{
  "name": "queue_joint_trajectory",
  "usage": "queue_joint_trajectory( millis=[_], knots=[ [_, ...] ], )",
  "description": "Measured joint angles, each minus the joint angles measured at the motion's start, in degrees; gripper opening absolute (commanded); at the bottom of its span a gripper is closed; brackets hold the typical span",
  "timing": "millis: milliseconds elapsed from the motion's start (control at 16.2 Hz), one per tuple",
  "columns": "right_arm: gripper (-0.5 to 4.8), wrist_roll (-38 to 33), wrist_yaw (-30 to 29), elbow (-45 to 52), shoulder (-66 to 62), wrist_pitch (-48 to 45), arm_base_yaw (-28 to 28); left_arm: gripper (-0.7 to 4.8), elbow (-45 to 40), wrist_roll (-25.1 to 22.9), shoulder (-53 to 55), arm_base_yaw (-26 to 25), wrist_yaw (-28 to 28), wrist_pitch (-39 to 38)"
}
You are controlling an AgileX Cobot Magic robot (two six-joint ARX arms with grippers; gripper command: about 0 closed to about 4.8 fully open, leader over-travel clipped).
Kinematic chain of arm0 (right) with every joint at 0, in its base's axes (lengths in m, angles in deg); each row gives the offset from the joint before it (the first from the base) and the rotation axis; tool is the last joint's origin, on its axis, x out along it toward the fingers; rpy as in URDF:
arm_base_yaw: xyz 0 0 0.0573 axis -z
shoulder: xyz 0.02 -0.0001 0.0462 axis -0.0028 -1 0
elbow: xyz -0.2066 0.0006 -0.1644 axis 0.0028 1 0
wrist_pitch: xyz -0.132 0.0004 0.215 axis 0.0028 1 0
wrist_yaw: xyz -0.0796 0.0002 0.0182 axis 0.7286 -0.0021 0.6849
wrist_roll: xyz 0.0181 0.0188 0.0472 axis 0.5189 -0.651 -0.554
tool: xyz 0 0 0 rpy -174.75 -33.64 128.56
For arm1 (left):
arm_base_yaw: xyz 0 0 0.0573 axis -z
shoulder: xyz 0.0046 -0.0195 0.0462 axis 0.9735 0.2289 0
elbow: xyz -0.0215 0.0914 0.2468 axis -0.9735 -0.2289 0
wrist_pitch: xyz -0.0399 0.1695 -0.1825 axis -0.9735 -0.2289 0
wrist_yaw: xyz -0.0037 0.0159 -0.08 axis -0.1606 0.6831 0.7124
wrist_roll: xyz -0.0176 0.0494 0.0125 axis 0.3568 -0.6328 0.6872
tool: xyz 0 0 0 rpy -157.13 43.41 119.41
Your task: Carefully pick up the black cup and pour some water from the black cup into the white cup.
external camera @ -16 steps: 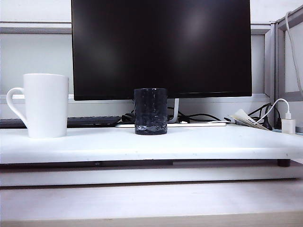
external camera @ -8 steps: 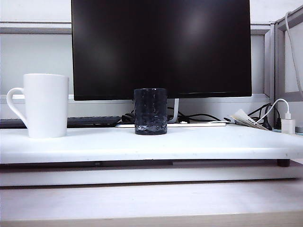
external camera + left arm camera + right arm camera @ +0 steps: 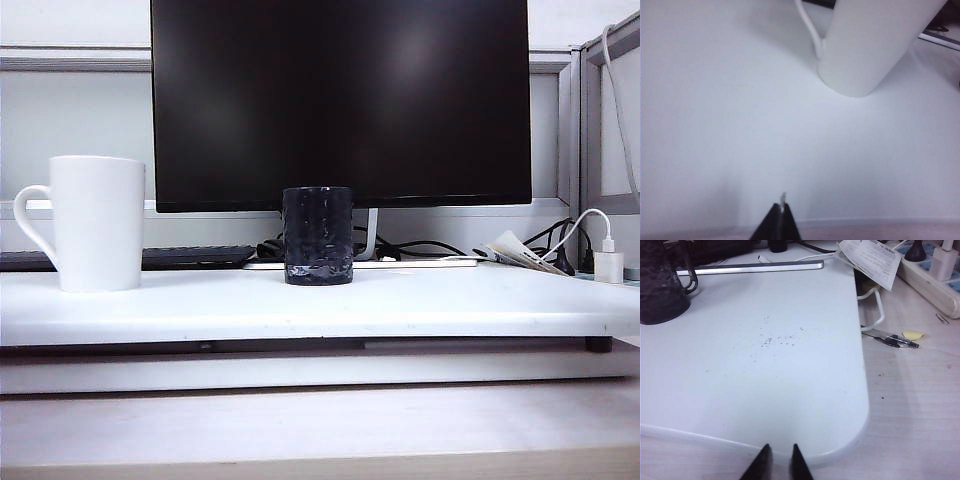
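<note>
White board point(image 3: 400, 305) fills the middle of the exterior view, with the white cup point(image 3: 97, 222) standing upright at its left end, handle outward, and the black cup point(image 3: 318, 235) upright near the centre, well apart from it. A dark monitor point(image 3: 340, 100) rises behind them; a keyboard point(image 3: 190, 256) and a white charger point(image 3: 608, 265) lie further back. Neither arm appears here.

From the left wrist, the left gripper point(image 3: 780, 220) shows its tips pressed together, empty, above the board's edge with the white cup point(image 3: 870, 45) ahead.

From the right wrist, the right gripper point(image 3: 778, 462) has a narrow gap between its tips and holds nothing; the black cup point(image 3: 660, 285) sits far across the board. This view shows a printed paper point(image 3: 870, 255), its text too small to read, a power strip point(image 3: 935, 280) and a pen point(image 3: 892, 339).
</note>
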Motion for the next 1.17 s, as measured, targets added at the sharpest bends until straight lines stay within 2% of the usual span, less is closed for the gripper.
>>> queue_joint_trajectory(
  millis=[185, 308, 493, 740, 802, 864, 1172],
  knots=[
    [0.54, 0.0, 0.0, 0.0, 0.5, 0.0, 0.2, -0.04, -0.2, 0.0, -1.6, -0.1, 0.0, -0.3],
    [0.54, 0.0, 0.0, 0.0, 4.0, 0.1, 3.8, -0.04, -1.5, 0.0, -5.2, -1.3, 0.0, -0.4],
    [0.54, 0.0, 0.2, 0.0, 4.3, -1.5, 10.2, -0.04, -1.9, 0.0, -6.3, -5.4, -0.1, 1.1],
    [0.54, 0.0, 0.2, 0.0, 4.3, -1.7, 14.7, -0.05, -2.7, 0.0, -6.3, -10.5, -0.1, 3.8],
    [0.54, 0.0, 0.2, 0.0, 4.3, -1.7, 15.3, -0.04, -3.6, 0.0, -6.3, -11.5, -0.1, 7.0],
    [0.54, 0.0, 0.1, 0.0, 4.3, -1.7, 16.0, -0.04, -4.4, 0.0, -6.3, -12.1, -0.2, 9.2],
    [0.54, 0.0, 0.2, 0.0, 4.3, -1.7, 19.2, -0.04, -4.4, 0.0, -6.3, -12.1, -0.2, 9.4]
  ],
)
